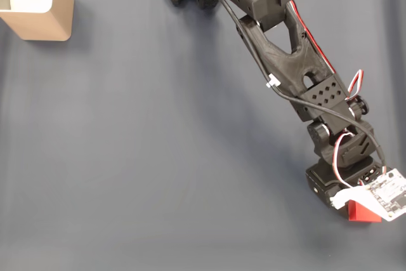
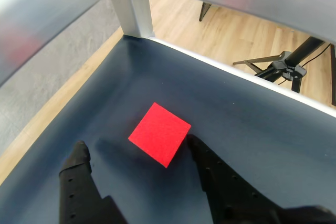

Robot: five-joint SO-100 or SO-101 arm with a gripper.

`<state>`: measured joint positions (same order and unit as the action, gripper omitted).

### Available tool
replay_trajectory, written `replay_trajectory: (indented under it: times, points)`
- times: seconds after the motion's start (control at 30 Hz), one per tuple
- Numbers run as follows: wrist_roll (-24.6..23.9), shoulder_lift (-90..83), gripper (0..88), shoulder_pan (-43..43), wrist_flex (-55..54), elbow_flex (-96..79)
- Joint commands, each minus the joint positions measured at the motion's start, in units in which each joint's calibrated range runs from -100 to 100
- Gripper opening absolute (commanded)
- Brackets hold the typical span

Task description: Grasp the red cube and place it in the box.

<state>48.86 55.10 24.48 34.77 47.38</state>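
In the wrist view the red cube (image 2: 159, 133) lies flat on the dark blue mat, one corner towards me. My gripper (image 2: 135, 145) is open and low over it. The left finger (image 2: 76, 163) stands well clear of the cube, and the right finger (image 2: 205, 156) has its tip right beside the cube's right corner. In the fixed view the red cube (image 1: 363, 211) peeks out from under the wrist's white circuit board (image 1: 387, 193) at the lower right. The tan box (image 1: 39, 6) with white padding sits far off in the top left corner.
My black arm (image 1: 285, 49) reaches from the top centre down to the lower right. Just beyond the cube, the mat ends at a silver frame rail (image 2: 226, 72) with a post (image 2: 137, 11). Past the rail are wooden floor and a black tripod (image 2: 286, 66).
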Motion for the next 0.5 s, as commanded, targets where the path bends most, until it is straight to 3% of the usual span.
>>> replay_trajectory:
  times: [0.0, 0.47]
  points:
    - [-0.3, -0.9, 42.7, -0.5, -1.7, 3.1]
    - [-0.1, -0.2, 42.7, 0.1, -4.8, 3.9]
